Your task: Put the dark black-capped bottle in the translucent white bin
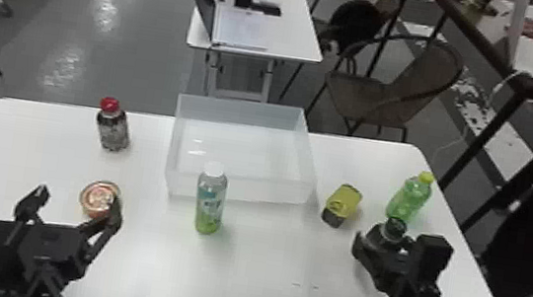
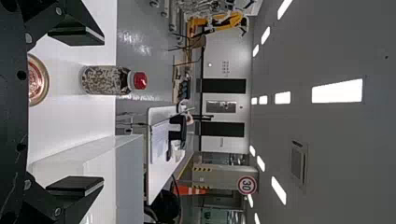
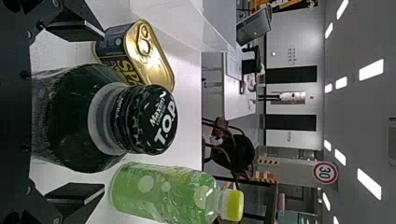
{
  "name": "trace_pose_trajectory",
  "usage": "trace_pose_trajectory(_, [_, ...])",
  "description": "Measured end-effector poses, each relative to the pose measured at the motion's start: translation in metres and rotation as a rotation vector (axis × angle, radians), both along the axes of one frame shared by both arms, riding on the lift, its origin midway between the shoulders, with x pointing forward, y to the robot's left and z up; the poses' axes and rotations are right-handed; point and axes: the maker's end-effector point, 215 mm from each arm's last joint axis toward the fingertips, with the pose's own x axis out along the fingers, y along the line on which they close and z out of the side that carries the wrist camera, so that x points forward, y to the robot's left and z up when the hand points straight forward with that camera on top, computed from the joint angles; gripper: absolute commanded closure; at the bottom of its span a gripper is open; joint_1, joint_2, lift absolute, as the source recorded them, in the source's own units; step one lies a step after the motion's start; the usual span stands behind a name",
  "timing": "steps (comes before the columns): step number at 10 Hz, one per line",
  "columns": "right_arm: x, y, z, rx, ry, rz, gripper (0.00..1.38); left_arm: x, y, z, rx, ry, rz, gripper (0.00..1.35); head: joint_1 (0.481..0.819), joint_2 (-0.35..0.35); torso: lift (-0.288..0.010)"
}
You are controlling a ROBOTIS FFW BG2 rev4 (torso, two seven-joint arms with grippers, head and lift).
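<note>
The dark black-capped bottle (image 1: 385,233) stands at the right of the table, at my right gripper (image 1: 382,254), whose arm partly covers it. In the right wrist view the bottle (image 3: 84,119) lies between the widely parted fingers of my right gripper (image 3: 77,116), with a gap on either side. The translucent white bin (image 1: 240,189) is at the back middle of the table and holds nothing. My left gripper (image 1: 76,203) is parked at the left, open; in the left wrist view the left gripper (image 2: 77,112) has nothing between its fingertips.
A yellow can (image 1: 343,205) lies between bin and dark bottle; a green bottle (image 1: 409,196) stands behind the dark one. A white-capped bottle (image 1: 210,202) is in front of the bin. At the left are a red-capped bottle (image 1: 113,129) and a round tin (image 1: 99,197).
</note>
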Motion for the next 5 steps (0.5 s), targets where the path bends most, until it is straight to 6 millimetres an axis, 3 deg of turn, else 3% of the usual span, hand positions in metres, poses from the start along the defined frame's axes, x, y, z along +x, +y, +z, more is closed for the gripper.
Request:
trace_pose_trajectory(1, [0.002,0.0,0.001,-0.005,-0.002,0.002,0.7,0.0,0.0,0.0,0.0,0.0,0.001,0.23,0.695,-0.094,-0.036])
trace_pose_trajectory(5, [-0.009,0.006,-0.006,0.021,0.007,-0.005,0.75,-0.001,0.0,0.0,-0.001,0.0,0.002,0.23,0.695,-0.089,-0.036])
